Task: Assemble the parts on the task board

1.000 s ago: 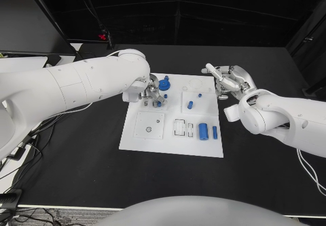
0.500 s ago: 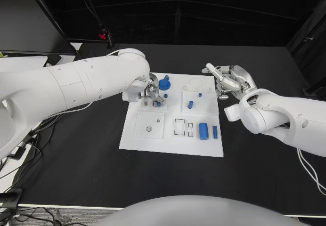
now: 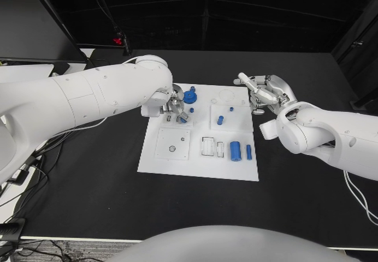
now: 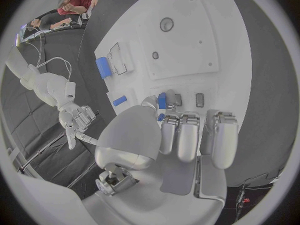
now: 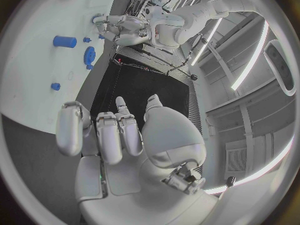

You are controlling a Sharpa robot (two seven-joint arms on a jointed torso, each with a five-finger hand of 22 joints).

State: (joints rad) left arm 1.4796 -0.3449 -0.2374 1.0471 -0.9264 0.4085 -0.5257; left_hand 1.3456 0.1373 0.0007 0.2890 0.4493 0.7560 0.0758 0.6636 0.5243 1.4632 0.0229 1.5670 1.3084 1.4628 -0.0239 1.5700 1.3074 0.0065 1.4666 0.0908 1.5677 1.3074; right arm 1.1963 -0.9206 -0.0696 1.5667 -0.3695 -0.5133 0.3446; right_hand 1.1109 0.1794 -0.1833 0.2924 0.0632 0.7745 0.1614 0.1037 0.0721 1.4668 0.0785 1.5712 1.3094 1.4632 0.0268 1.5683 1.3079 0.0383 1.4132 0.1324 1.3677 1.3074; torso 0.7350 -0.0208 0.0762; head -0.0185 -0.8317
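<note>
Black table [image 3: 94,180] under white task board [image 3: 197,166], dark room behind.

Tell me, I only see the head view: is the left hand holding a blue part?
Observer: The left wrist view shows a small blue part between the left hand's thumb and a finger. It looks pinched.
Operator: Is the right hand holding anything?
Observer: No. In its wrist view the right hand is empty, fingers apart.
Operator: What's under it?
Observer: The black table, beside the board.
</note>
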